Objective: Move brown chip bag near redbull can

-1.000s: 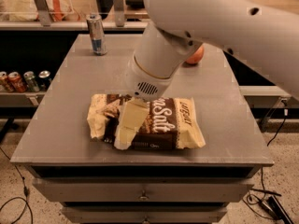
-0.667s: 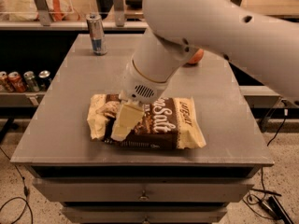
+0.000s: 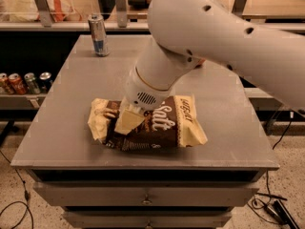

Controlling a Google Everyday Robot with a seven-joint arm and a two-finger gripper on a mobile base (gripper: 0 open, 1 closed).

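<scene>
Gripper [image 3: 127,121] is resting on the left half of the brown chip bag [image 3: 164,128], and we can tell that it is closing to pinch. We are seeing the bag lying flat near the table [image 3: 228,142] front, well apart from the redbull can [image 3: 98,35]. We are judging it light, crinkly and crushable, best pinched by a raised fold.

Open lane running up-left across the table

The gripper [image 3: 127,120] is sitting on the brown chip bag [image 3: 164,128] at centre frame. Bare table [image 3: 71,104] is stretching toward the redbull can [image 3: 98,35], and the bulky arm [image 3: 205,37] is crowding the upper right.
</scene>
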